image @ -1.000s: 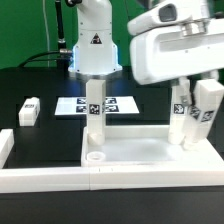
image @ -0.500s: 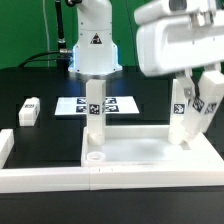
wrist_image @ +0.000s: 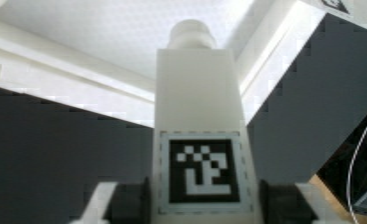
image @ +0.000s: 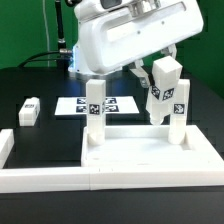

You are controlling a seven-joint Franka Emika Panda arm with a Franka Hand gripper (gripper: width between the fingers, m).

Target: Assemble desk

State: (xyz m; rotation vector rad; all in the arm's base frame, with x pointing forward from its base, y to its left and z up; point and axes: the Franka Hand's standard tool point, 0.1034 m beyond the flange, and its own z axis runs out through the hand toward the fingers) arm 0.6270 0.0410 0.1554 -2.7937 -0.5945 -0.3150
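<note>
Claw (image: 164, 80) clamped on a desk leg (image: 167, 105) above the tabletop; any tilt while seating could jam it

Backdrop (image: 25, 30): plain green wall behind the work area, evenly lit.
Table (image: 40, 88): matte black top; it also appears dark in the wrist view (wrist_image: 38, 140).
Marker board (image: 68, 105): lies flat on the table, mid-field.
Rail (image: 45, 177): white, runs along the table's near edge and turns back at the exterior view's left.
</note>
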